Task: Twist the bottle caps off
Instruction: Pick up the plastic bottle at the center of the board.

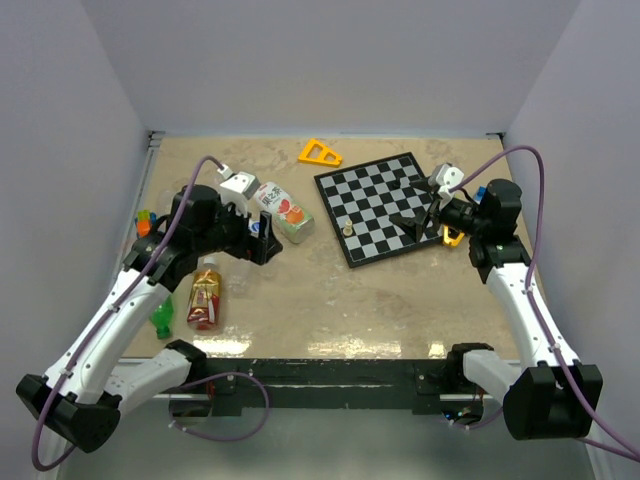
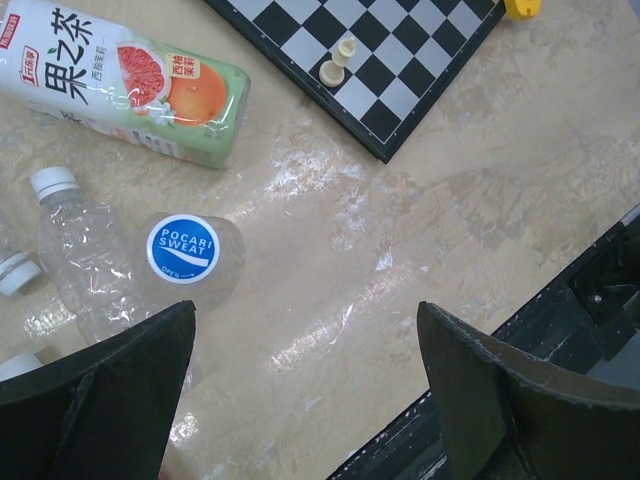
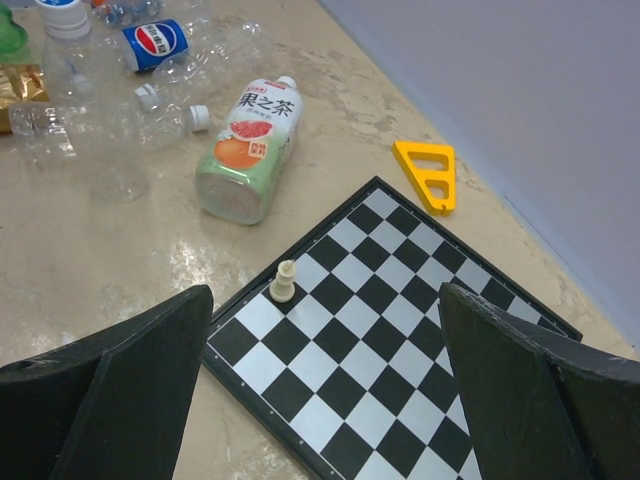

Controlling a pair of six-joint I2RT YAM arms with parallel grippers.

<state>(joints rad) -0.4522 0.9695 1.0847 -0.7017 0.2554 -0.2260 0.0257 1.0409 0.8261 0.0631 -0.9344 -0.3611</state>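
Note:
Several bottles lie at the left of the table. A tea bottle with a white-green-orange label (image 1: pixel 282 211) (image 2: pixel 130 85) (image 3: pixel 250 150) has a white cap (image 3: pixel 287 83). A clear bottle (image 2: pixel 80 270) has a white cap (image 2: pixel 53 181). Another clear bottle stands end-on with a blue Pocari Sweat cap (image 2: pixel 183 249). A blue cola-label bottle (image 3: pixel 160 44), a red-yellow label bottle (image 1: pixel 205 297) and a green bottle (image 1: pixel 162 318) lie nearby. My left gripper (image 1: pixel 262 245) (image 2: pixel 305 320) is open and empty beside the bottles. My right gripper (image 1: pixel 415 225) (image 3: pixel 325 300) is open and empty above the chessboard.
A black-and-white chessboard (image 1: pixel 385 205) (image 3: pixel 400 340) lies right of centre with one cream chess piece (image 1: pixel 347 229) (image 3: pixel 284 282) (image 2: pixel 337 62) on it. A yellow triangle (image 1: pixel 319 153) (image 3: pixel 428 175) lies at the back. White walls enclose the table.

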